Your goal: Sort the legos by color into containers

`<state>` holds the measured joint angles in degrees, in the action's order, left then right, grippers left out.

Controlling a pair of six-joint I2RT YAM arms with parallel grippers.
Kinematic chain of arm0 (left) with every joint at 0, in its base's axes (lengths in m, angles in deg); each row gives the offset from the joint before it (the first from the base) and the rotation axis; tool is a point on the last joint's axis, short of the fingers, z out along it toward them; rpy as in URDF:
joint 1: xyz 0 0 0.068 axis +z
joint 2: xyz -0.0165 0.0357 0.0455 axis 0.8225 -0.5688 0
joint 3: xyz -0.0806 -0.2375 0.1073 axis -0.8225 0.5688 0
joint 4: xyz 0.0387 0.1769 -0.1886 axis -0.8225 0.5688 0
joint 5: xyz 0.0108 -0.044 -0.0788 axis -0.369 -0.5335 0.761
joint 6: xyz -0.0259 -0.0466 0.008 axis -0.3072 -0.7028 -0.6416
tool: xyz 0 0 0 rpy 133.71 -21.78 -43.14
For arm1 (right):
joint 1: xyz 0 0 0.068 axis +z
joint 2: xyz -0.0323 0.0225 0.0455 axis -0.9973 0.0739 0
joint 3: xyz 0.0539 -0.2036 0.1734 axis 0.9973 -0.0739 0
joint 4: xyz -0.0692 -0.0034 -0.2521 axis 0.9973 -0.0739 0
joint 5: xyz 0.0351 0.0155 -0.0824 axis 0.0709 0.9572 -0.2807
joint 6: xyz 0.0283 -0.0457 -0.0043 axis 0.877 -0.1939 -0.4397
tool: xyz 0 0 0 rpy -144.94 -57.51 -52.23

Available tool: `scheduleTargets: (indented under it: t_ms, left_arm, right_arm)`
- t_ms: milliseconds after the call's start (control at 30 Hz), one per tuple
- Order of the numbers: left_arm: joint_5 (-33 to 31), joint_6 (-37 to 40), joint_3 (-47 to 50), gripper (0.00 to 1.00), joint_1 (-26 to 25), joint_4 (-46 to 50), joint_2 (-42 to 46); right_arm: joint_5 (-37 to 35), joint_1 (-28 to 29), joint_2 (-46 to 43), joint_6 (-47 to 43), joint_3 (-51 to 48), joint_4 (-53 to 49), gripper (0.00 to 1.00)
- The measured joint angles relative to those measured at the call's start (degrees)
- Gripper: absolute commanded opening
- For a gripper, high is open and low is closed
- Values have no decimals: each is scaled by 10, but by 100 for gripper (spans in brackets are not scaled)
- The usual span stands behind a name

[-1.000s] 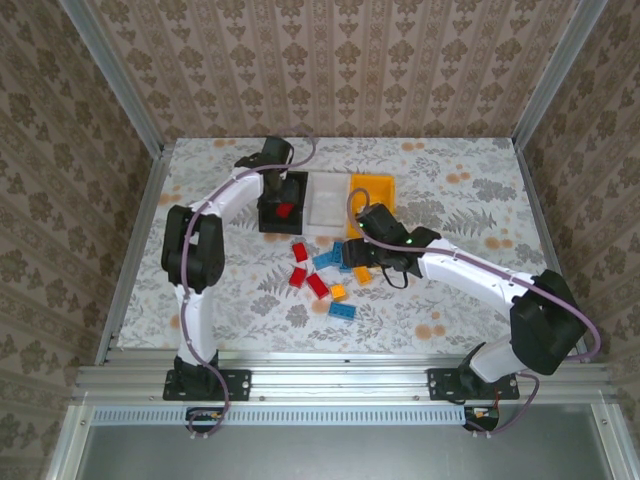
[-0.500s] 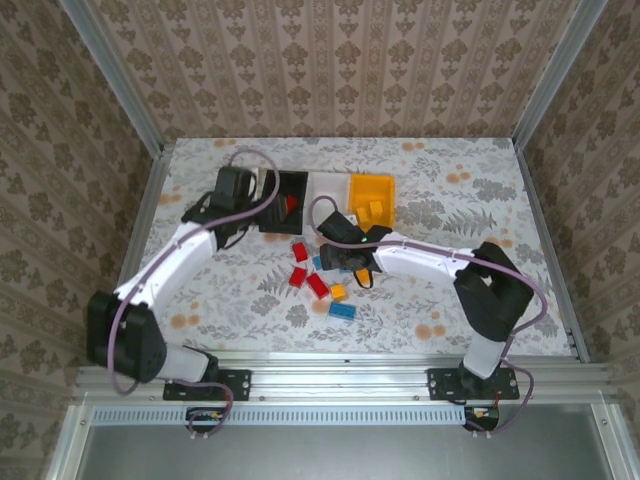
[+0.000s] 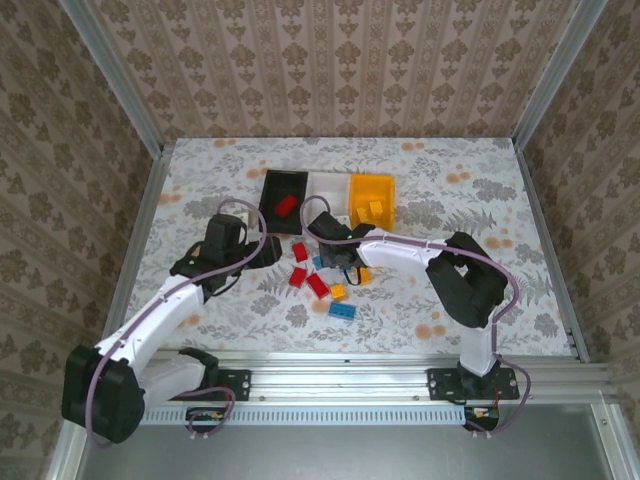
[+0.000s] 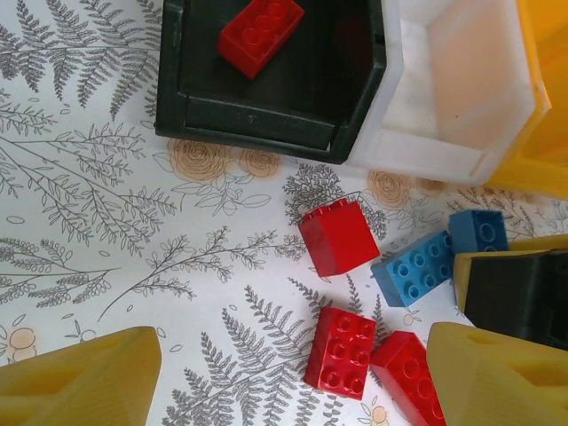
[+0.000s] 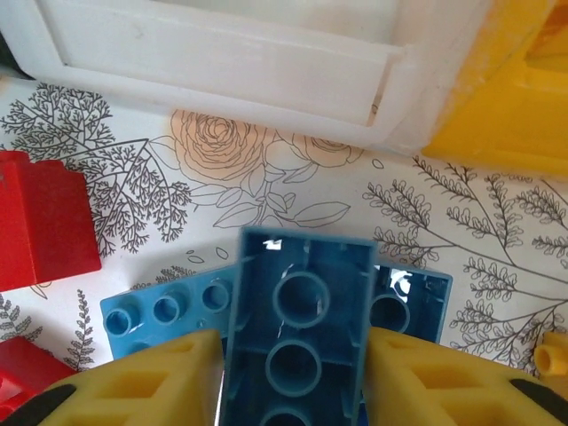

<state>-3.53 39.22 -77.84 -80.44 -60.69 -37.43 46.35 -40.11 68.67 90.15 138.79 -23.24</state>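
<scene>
The black bin (image 3: 274,187) holds one red brick (image 4: 261,34); the white bin (image 3: 328,196) and the yellow bin (image 3: 372,186) stand to its right. Loose red, blue and orange legos lie in front of them. My left gripper (image 4: 293,395) hangs open over the table, with a red brick (image 4: 341,350) and another red one (image 4: 406,373) on the table beyond its fingers (image 4: 80,383). A third red brick (image 4: 337,237) lies nearer the bins. My right gripper (image 5: 297,386) is shut on a blue brick (image 5: 297,328), which it holds underside up just in front of the white bin (image 5: 231,53).
Two more blue bricks (image 5: 169,311) (image 5: 413,302) lie under the held one. An orange brick (image 3: 338,292) and a blue brick (image 3: 342,312) sit nearer the front edge. The two grippers (image 3: 268,250) (image 3: 335,256) are close together at the pile. Metal rails frame the table.
My left arm has drawn back from the black bin, leaving a red brick inside, and now hangs to the left of the pile. My right gripper has moved left, towards the white bin's front.
</scene>
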Motion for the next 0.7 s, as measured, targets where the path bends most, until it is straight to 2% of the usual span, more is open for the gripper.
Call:
scheduleTargets:
  t_ms: [167,467,600,700]
  left_arm:
    - [0,0,0,80,0,-1,-4]
    - [0,-16,20,80,0,-13,-4]
    - [1,-31,44,80,-3,-22,-4]
    - [0,-45,53,79,-13,-22,-2]
  right_arm:
    - [-12,0,-6,6,-12,16,29]
    - [-45,21,-70,-23,-23,3,31]
    - [-47,11,-62,-66,57,-12,32]
    - [-43,-19,-10,-96,159,-21,33]
